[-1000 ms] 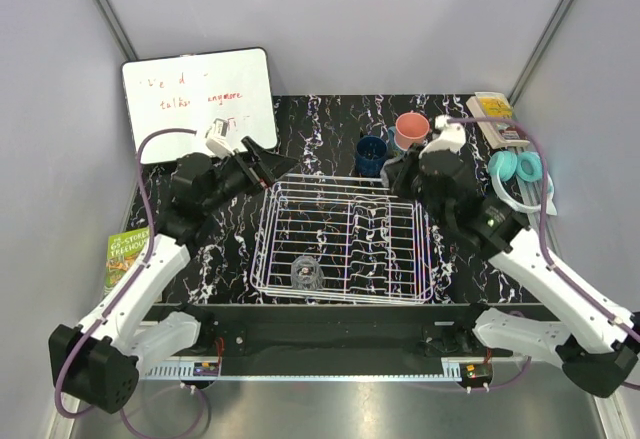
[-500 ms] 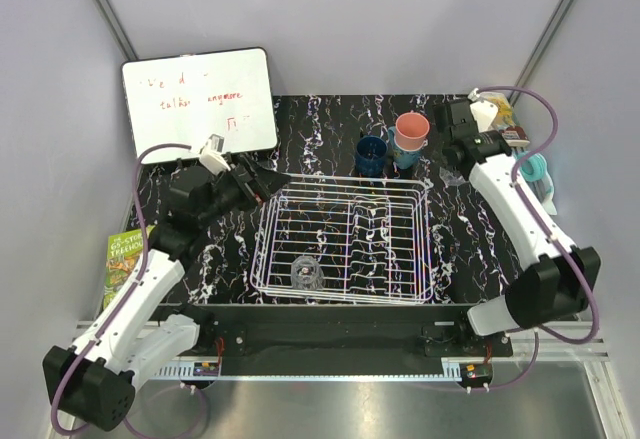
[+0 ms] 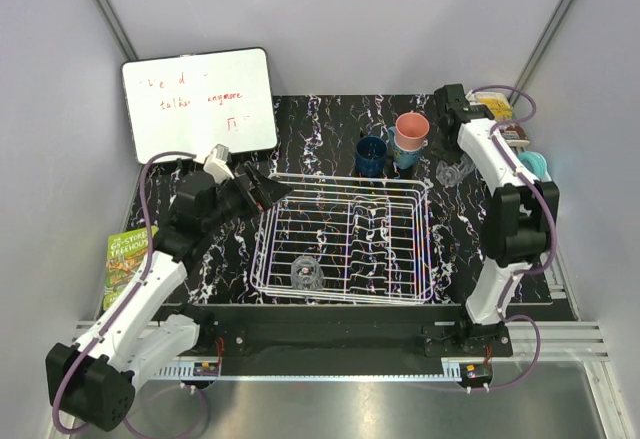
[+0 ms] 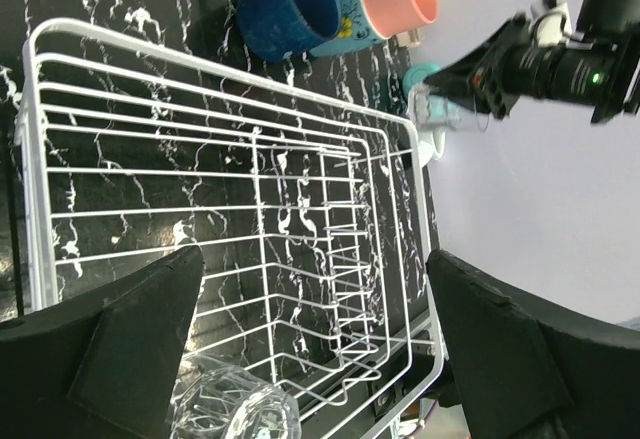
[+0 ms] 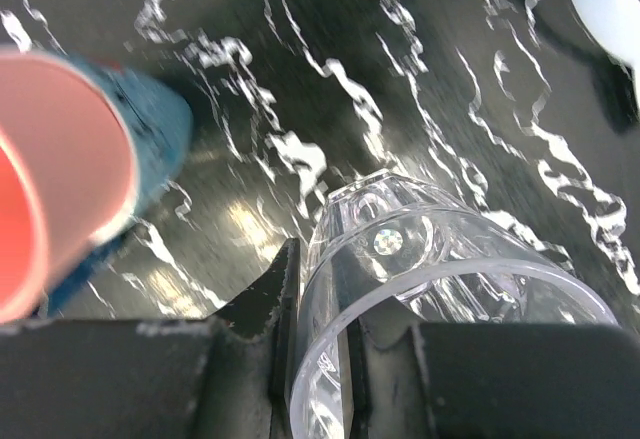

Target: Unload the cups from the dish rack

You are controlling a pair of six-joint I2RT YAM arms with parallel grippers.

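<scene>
Right gripper [image 5: 320, 344] pinches clear glass [image 5: 440, 249] by rim, past dish rack [image 3: 345, 178] far-right corner near dark blue cup [image 3: 371, 154] and pink tumbler [image 3: 411, 127], likely grouping unloaded cups. Left gripper [image 3: 262, 181] spread wide, empty, over rack's far-left corner, probably lining up second clear glass [image 3: 306, 274] inside rack's near edge.

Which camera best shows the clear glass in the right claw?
The right wrist view: the clear glass fills it, rim pinched in the right claw. The top view shows only a faint glint, the left wrist view a small distant shape.
</scene>
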